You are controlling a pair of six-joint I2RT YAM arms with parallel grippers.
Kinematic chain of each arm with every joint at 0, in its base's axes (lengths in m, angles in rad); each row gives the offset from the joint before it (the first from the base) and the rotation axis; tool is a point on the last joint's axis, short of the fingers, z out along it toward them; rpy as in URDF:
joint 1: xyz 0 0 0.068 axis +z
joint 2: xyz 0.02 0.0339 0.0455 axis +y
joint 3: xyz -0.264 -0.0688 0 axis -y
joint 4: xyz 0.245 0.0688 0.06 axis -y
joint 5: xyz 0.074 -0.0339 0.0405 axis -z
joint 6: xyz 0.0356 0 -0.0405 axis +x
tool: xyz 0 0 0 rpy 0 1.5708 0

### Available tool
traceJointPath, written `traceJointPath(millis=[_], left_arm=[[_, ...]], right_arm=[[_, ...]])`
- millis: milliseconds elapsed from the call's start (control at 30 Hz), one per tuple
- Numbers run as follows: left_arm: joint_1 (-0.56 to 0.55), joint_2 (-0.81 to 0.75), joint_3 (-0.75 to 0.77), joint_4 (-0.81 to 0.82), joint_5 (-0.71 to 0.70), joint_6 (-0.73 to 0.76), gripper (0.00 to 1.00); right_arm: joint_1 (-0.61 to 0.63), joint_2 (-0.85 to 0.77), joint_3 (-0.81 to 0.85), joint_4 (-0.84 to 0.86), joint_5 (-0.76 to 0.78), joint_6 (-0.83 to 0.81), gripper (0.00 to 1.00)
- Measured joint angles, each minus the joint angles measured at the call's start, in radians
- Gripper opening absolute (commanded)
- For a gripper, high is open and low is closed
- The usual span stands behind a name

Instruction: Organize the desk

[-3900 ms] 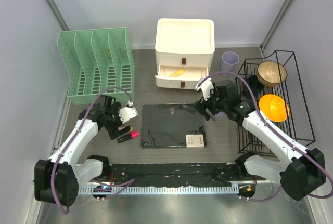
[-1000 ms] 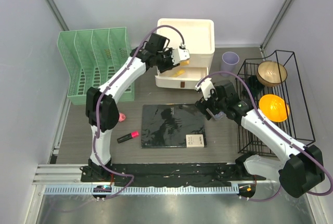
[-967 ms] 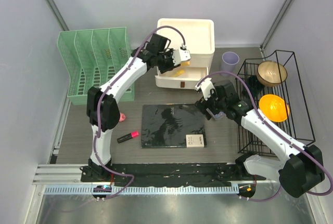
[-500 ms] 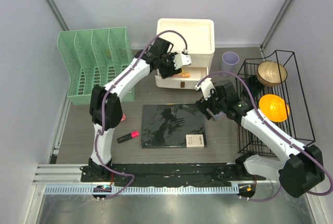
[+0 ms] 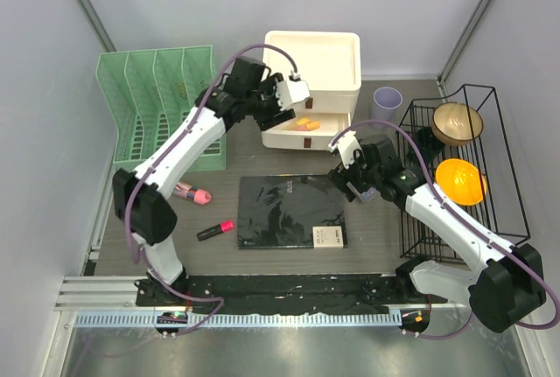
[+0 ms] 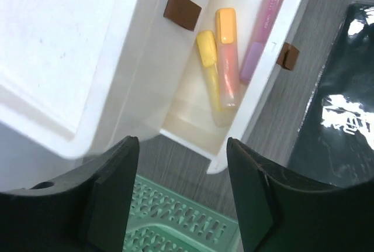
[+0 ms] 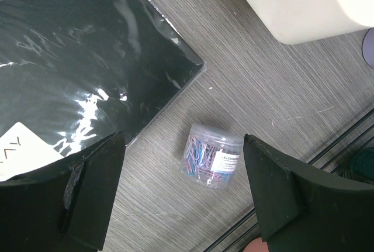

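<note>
The desk (image 5: pixel 289 261), a grey-brown wood-grain top, fills the top view from the front rail to the back wall. On it, at 12 o'clock, stands a white drawer unit (image 5: pixel 312 62) with its lower drawer (image 5: pixel 302 136) pulled out. At 10 o'clock is a green file rack (image 5: pixel 162 106), and at 3 o'clock a black wire rack (image 5: pixel 490 211) holds a wooden bowl (image 5: pixel 458 122) and an orange bowl (image 5: pixel 461 180). A purple cup (image 5: pixel 388 99) stands at 1 o'clock, between the drawer unit and the rack. A black notebook (image 5: pixel 289 211) lies flat at the centre. At its 9 o'clock lies a pink marker (image 5: pixel 216 230), and beyond that a small pink-tipped thing (image 5: pixel 192 192), perhaps another pen, too small to tell. The left gripper (image 5: pixel 293 97) hangs above the open drawer with its fingers (image 6: pixel 108 199) spread and nothing between them. Beneath it in the drawer lie a yellow highlighter (image 6: pixel 207 68), an orange highlighter (image 6: pixel 227 59) touching it, and a pink one (image 6: pixel 263 30) just beside. The right gripper (image 5: pixel 346 154) hovers at the notebook's 2 o'clock corner, fingers (image 7: pixel 280 193) wide and empty. Below it, a clear jar of paper clips (image 7: pixel 213 156) stands upright on the desk, just beside the notebook's edge.
</note>
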Motion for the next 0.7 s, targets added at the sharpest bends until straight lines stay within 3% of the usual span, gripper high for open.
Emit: traceJointPath(millis=[267, 433, 700], left_arm=[[0.016, -0.377, -0.490, 0.058, -0.013, -0.019, 0.76], [0.059, -0.519, -0.795, 0.057, -0.010, -0.041, 0.83], [0.095, -0.704, -1.073, 0.046, 0.006, -0.072, 0.90]], right_arm=[[0.000, 0.000, 0.000, 0.000, -0.010, 0.000, 0.86], [0.000, 0.000, 0.000, 0.000, -0.018, 0.000, 0.87], [0.000, 0.009, 0.000, 0.000, -0.021, 0.000, 0.88]])
